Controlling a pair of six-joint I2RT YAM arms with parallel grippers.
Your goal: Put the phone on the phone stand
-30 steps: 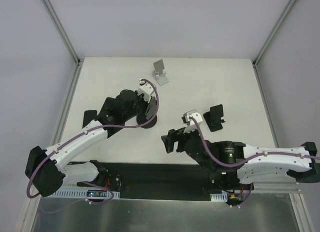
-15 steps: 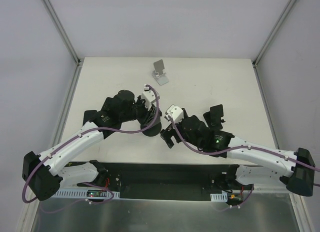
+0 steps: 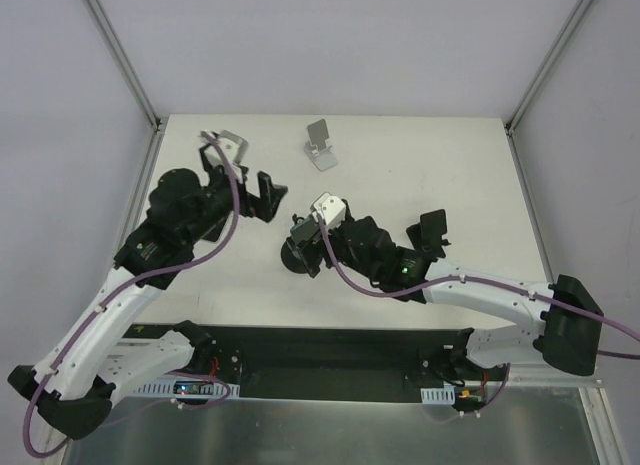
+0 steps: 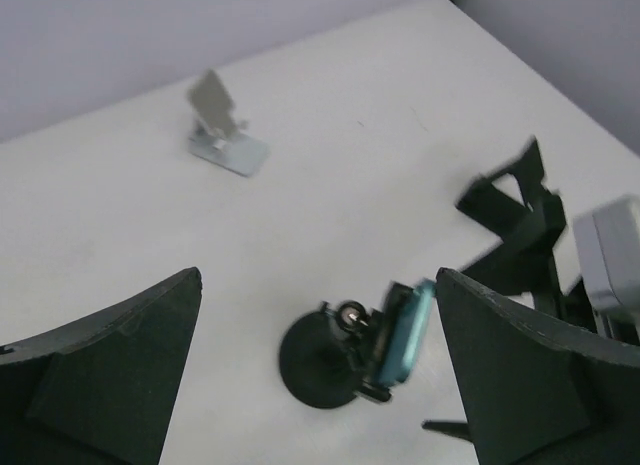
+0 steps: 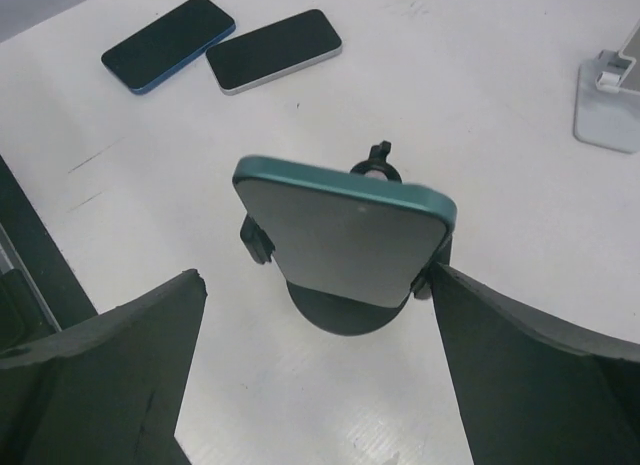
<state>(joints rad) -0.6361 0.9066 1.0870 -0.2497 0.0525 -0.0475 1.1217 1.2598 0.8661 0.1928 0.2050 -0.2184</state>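
Note:
A teal-edged phone [image 5: 345,240] sits tilted in the cradle of a black phone stand [image 5: 345,313] with a round base, its screen towards the right wrist camera. From the left wrist the phone [image 4: 405,330] shows edge-on on the stand [image 4: 315,363]. My right gripper [image 5: 318,275] is open just in front of the phone, its fingers straddling the stand; from above the gripper [image 3: 305,240] covers most of the stand [image 3: 295,259]. My left gripper [image 3: 272,197] is open, raised and apart to the stand's upper left, with nothing between its fingers [image 4: 120,355].
A silver stand [image 3: 320,145] is at the table's far middle. Another black stand [image 3: 430,233] is beyond the right arm. A blue phone [image 5: 168,43] and a silver phone [image 5: 272,50] lie flat side by side to the left of the stand.
My left gripper has opened and drawn back up and to the left, away from the stand. The right arm has swung left, bringing its open fingers up to the phone.

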